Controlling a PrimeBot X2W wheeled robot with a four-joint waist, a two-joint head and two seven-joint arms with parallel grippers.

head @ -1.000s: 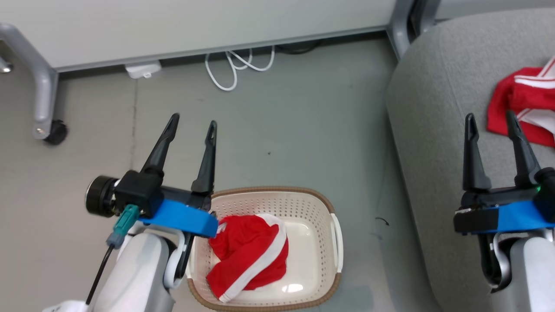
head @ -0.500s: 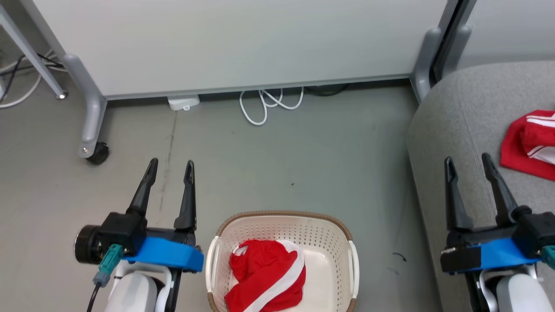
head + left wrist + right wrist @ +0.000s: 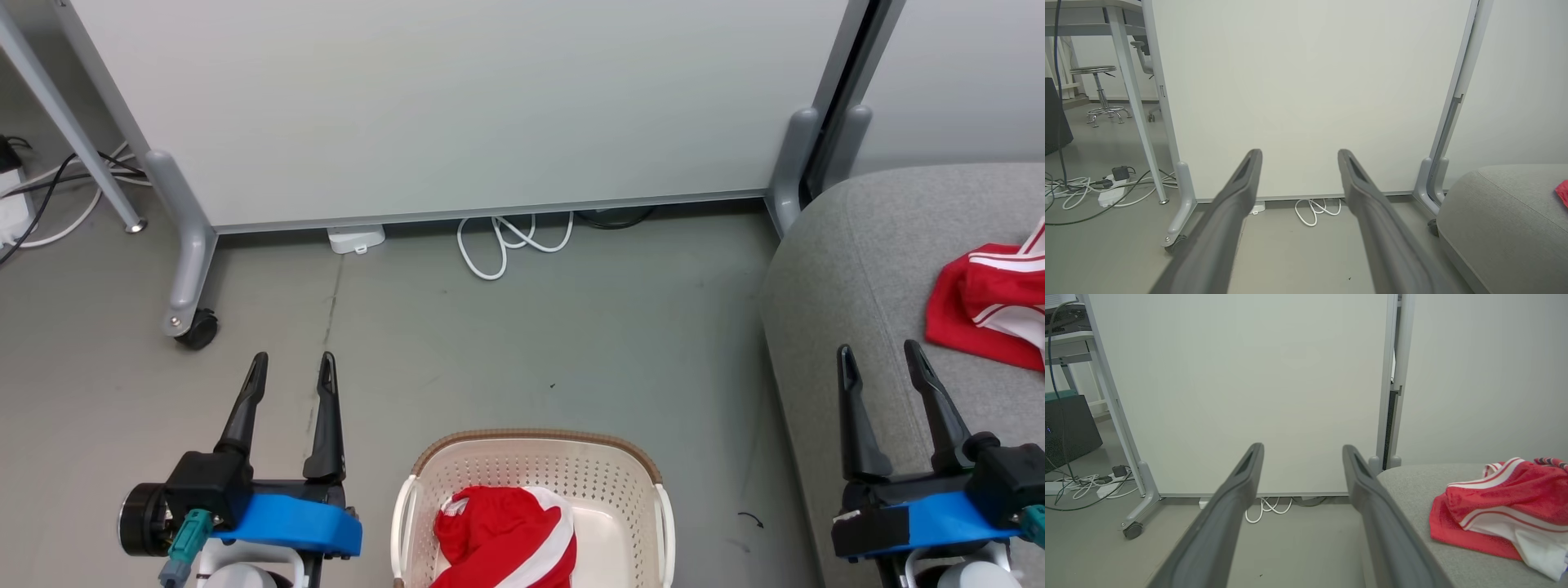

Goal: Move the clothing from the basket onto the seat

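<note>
Left tool (image 3: 293, 359): fingers spread wide, empty, hovering over floor (image 3: 571, 327) just left of basket (image 3: 535, 438). Right tool (image 3: 877, 349): also spread wide, empty, above seat (image 3: 849, 261) edge, near red garment on seat (image 3: 980, 318) but apart from it. Second red garment (image 3: 502, 539) bunched in basket, left half. Judgement: one piece delivered, one to go, between transfers. Next move: lower a tool into basket, pinch fabric bunch, lift clear of rim, carry right to seat.

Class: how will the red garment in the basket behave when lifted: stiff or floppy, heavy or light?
Probably floppy: the red garment lies crumpled in folds in the basket, so it should drape when lifted. Likely light, since it looks like thin fabric.
</note>
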